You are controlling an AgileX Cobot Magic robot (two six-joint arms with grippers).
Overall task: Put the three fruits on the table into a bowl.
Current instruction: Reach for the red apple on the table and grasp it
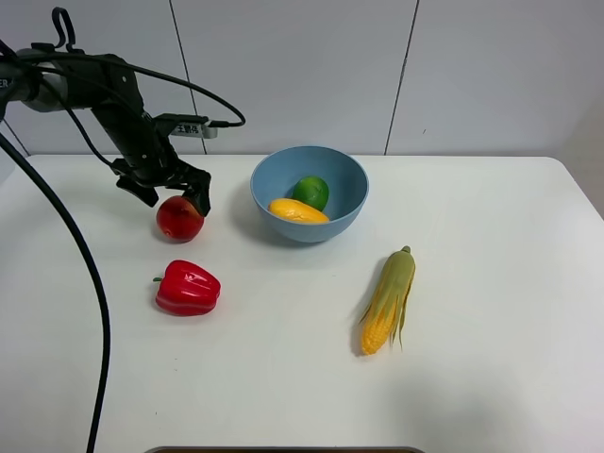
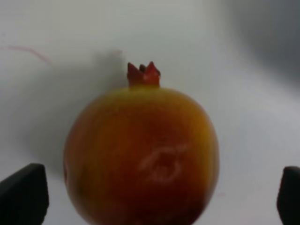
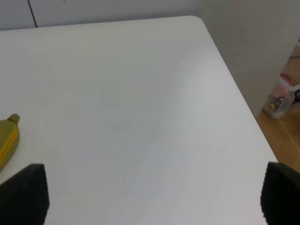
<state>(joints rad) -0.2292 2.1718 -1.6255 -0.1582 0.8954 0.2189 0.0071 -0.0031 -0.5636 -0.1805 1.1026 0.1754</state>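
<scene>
Where the white table ends, pale wall panels rise.

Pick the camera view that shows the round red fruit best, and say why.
The left wrist view: the round red fruit fills the picture, showing its spiky crown and yellowish blush. The exterior high view shows it small, its top partly hidden by the left gripper. The right wrist view does not show it.

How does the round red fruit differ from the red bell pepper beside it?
The round red fruit is smooth and ball-shaped with a yellowish blush; the bell pepper is lobed and solid red. The fruit sits between the left tool's open jaws; the pepper lies free. Both rest on the white table, outside the bowl.
</scene>
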